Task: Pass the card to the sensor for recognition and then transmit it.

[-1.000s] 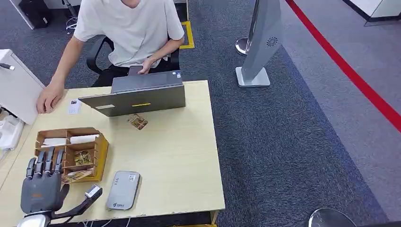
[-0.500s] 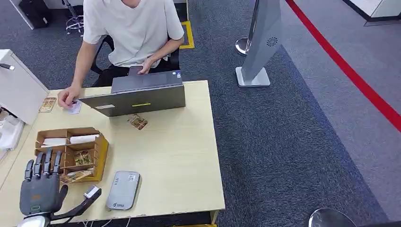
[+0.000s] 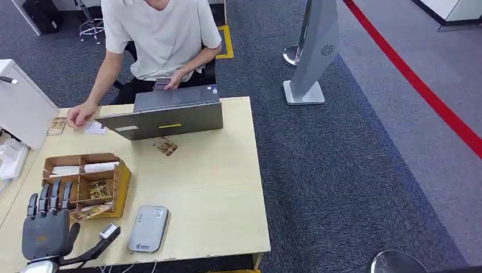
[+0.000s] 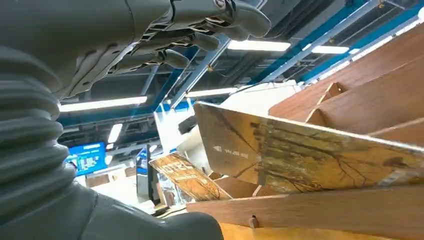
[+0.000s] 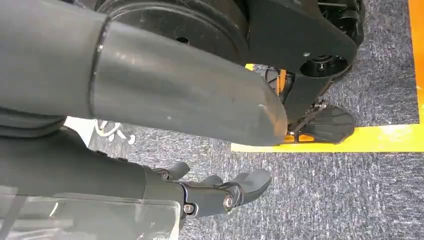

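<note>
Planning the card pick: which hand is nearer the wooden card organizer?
Left. The left hand is beside the wooden card organizer; the right hand hangs over carpet.

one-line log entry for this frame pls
stage: pre-grasp | left hand: open, beside wooden card holder, empty | right hand: hanging, empty | sensor: bare | person's hand: on desk

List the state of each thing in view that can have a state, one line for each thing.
Robot's left hand: open, fingers spread, holding nothing.
Robot's right hand: hanging over the carpet, holding nothing.
Grey laptop: open.
Wooden card organizer: holding cards.
Grey flat card sensor: bare.
Patterned card: lying loose on the table.
</note>
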